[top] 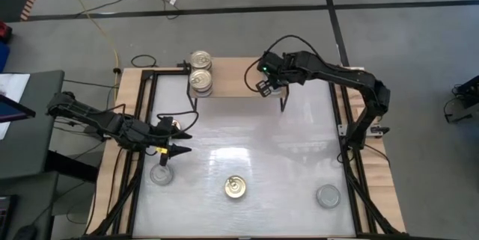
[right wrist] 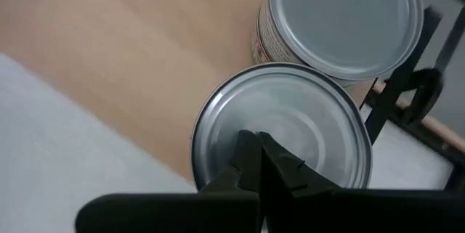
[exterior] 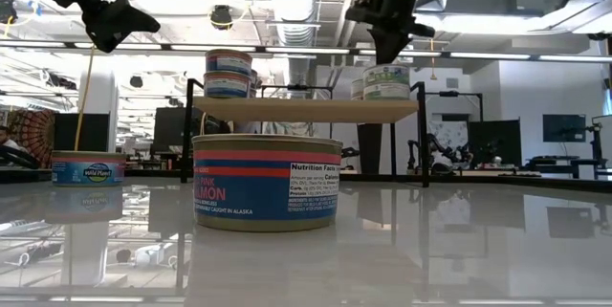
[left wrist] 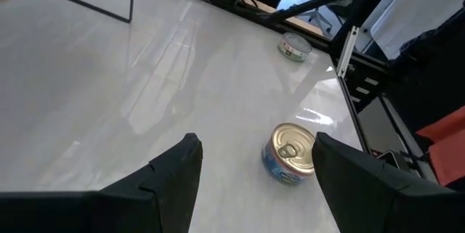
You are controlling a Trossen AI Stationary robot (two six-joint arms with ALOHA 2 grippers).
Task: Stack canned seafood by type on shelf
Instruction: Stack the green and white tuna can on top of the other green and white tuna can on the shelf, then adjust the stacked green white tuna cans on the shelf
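- My left gripper (top: 174, 150), fingers half spread and empty, hovers at the glossy white table's (top: 262, 158) nine o'clock.
- My right gripper (right wrist: 259, 162), fingers pressed together and empty, hangs over silver-lidded cans (right wrist: 283, 135) on the shelf (top: 236, 75) at twelve o'clock; ducts cross the ceiling.

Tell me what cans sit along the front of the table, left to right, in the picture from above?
Small round silver-lidded tin under the left gripper → round gold pull-tab tin → round plain grey-lidded tin.

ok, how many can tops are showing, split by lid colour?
Gold-lid cans: 4
Silver-lid cans: 4
Total: 8 tops, not counting any cans stacked underneath.
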